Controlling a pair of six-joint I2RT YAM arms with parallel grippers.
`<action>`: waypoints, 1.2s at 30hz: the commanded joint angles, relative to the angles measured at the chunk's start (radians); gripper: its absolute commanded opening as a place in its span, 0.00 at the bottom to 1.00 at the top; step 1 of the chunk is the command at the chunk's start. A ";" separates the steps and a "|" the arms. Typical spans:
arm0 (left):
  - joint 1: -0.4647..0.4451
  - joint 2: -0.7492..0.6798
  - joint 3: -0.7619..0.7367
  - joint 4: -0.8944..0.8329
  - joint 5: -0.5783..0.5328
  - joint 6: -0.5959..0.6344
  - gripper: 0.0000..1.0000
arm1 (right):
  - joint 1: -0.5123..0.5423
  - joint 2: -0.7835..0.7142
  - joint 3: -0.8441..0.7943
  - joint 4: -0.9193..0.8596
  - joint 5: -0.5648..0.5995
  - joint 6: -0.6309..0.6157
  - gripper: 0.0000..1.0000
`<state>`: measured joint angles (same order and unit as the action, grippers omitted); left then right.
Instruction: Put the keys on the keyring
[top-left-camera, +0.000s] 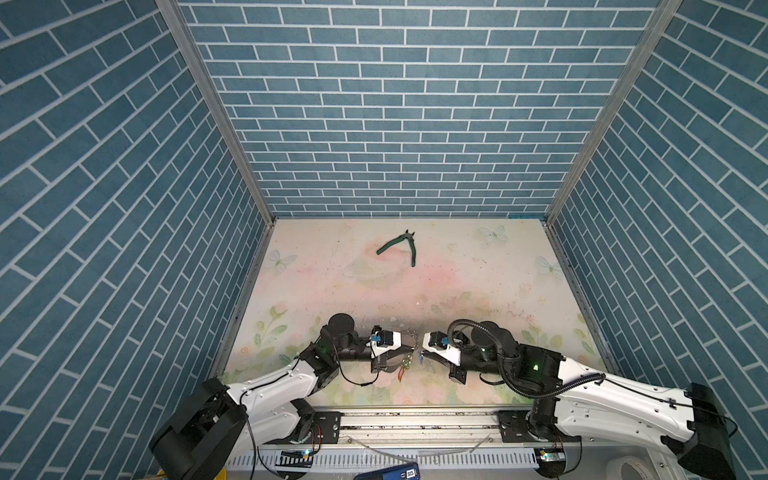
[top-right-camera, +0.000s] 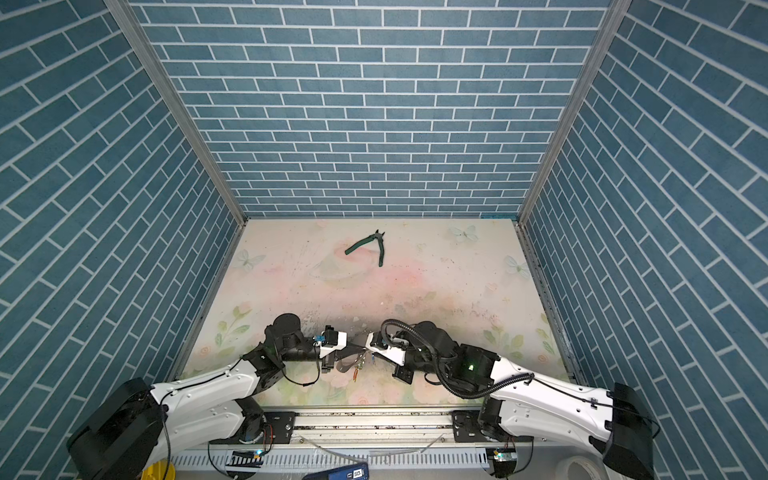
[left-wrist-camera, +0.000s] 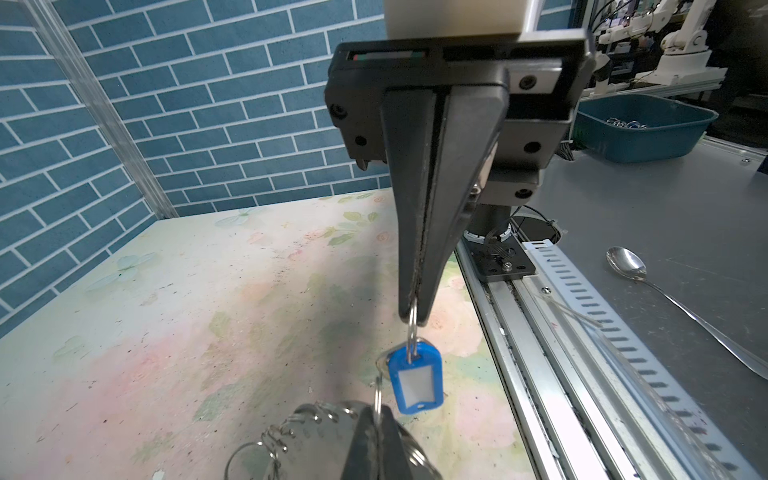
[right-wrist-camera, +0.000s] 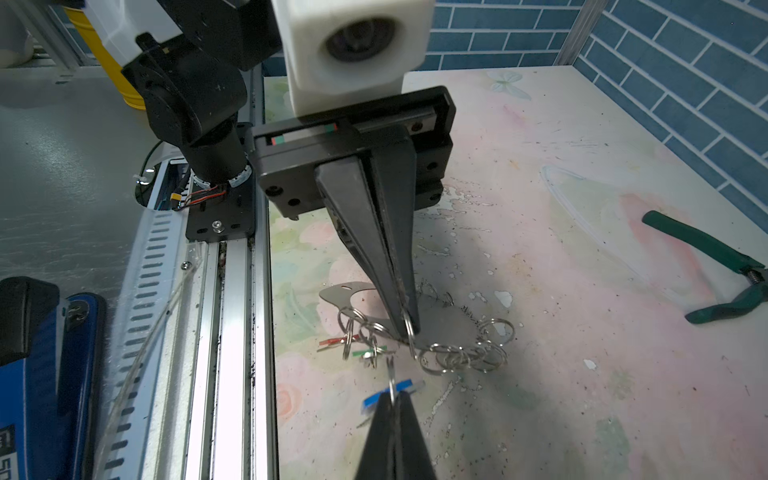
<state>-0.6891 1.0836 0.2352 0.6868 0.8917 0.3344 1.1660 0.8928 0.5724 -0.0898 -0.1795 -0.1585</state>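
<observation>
Both pairs of fingers are pressed together by the near edge of the table, about midway across. The right gripper pinches the split ring of the keys, with the blue tag dangling. The left gripper pinches one small ring on the keyring, close beside them. The thin rings could twist or slip in these narrow grips, or the swinging tag could snag neighbouring loops.

Overhead pair, wrist pair
Both top views looked down from high behind the arms over the whole table; each wrist camera sat close, facing the opposite fingers above the table's front.
</observation>
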 joint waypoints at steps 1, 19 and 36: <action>-0.007 0.009 0.019 0.014 0.048 0.010 0.00 | 0.006 0.006 0.046 0.033 -0.032 -0.039 0.00; -0.012 0.021 0.026 0.025 0.081 -0.011 0.00 | 0.006 0.026 0.052 0.051 -0.027 -0.039 0.00; -0.012 0.016 0.019 0.066 0.087 -0.035 0.00 | 0.008 0.038 0.045 0.053 -0.013 -0.026 0.00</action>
<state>-0.6956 1.1061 0.2371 0.6876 0.9478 0.3172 1.1671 0.9203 0.5789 -0.0486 -0.1902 -0.1654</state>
